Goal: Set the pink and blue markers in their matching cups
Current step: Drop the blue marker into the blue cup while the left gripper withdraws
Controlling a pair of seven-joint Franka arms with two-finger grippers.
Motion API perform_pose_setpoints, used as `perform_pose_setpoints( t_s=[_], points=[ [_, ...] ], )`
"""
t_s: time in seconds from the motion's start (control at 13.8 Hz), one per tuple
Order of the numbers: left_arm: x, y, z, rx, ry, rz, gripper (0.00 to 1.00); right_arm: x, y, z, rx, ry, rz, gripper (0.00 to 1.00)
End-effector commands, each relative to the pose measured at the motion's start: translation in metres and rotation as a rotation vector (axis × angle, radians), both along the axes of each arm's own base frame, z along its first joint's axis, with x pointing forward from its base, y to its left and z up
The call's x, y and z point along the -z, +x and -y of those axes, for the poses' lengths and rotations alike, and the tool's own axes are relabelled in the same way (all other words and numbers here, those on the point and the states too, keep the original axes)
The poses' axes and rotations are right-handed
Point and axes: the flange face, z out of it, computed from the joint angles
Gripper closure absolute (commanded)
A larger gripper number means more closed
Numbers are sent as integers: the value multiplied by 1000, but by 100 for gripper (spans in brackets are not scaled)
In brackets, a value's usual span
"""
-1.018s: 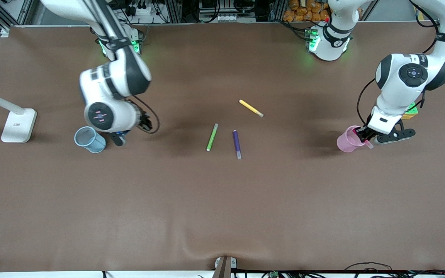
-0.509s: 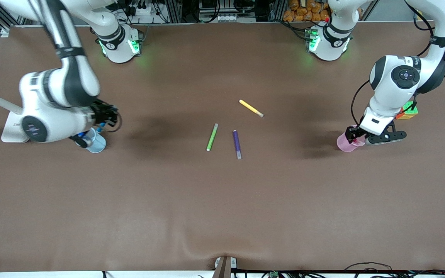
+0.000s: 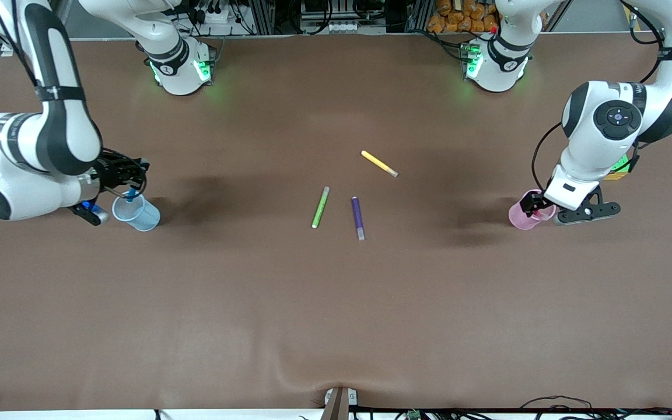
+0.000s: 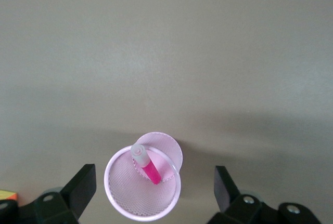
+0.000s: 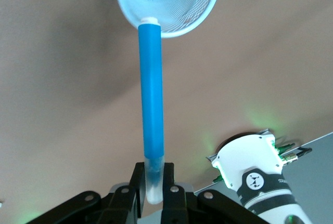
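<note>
Nearest the front camera on the brown bench (image 3: pixel 336 303), a purple marker (image 3: pixel 358 217) and a lime-green marker (image 3: pixel 320 207) lie side by side near the middle, apart from each other, with a yellow marker (image 3: pixel 379 163) a little farther from that camera. Toward the left arm's end stands the pink cup (image 3: pixel 524 214), and the left claw (image 4: pixel 153 193) hangs directly over it with its jaws spread wide, one on either side of the rim; the pink marker (image 4: pixel 147 165) stands tilted inside this cup, pale tip up, touched by neither finger. Toward the right arm's end stands the blue cup (image 3: pixel 136 212). The right claw (image 5: pixel 154 195) is clamped on the pale end of the blue marker (image 5: pixel 152 99), whose other end points down over the blue cup's rim. A multicoloured block (image 3: pixel 620 169) shows partly beside the left arm, farther from the front camera than the pink cup
</note>
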Motion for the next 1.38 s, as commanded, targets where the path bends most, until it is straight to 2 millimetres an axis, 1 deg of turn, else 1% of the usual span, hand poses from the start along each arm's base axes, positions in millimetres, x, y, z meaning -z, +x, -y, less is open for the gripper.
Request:
perform_pose_setpoints(
  t_s=[0.0,0.07,0.29,0.44,0.51,0.58,0.65,0.73,0.8,0.87,0.95,1.02,1.09,1.24,1.31],
  points=[
    [-30,11,6,1,19,-27,0,24,-2,20,15,96,-28,100],
    [-41,16,10,8,21,-26,0,31,-2,28,30,115,-35,100],
    [-80,33,3,-22,-24,-83,0,54,-1,36,54,136,-52,100],
    [-106,49,-3,12,-61,-126,0,59,1,46,66,143,-38,100],
    [-124,54,-5,25,-61,-133,0,64,0,52,54,162,-35,100],
    [-136,58,-5,32,-62,-141,0,69,0,57,47,178,-31,100],
    [-145,60,-4,34,-64,-134,0,74,3,61,57,191,-20,100],
    [-154,62,-7,32,-65,-120,0,80,4,66,63,197,-18,100],
    [-161,63,-9,32,-62,-106,0,82,7,71,68,201,-17,90],
    [-170,63,-10,35,-59,-94,0,83,10,72,68,199,-14,47],
    [-182,63,-11,30,-59,-91,0,82,13,72,67,197,-9,0],
    [-195,64,-11,27,-61,-89,0,78,15,71,64,197,-7,0],
    [-207,65,-11,26,-62,-82,0,70,21,68,56,193,-2,0],
    [-218,68,-9,29,-67,-59,0,62,25,69,51,196,-3,0],
    [-219,68,-7,33,-67,-57,0,54,29,67,42,200,-1,0]
  ],
)
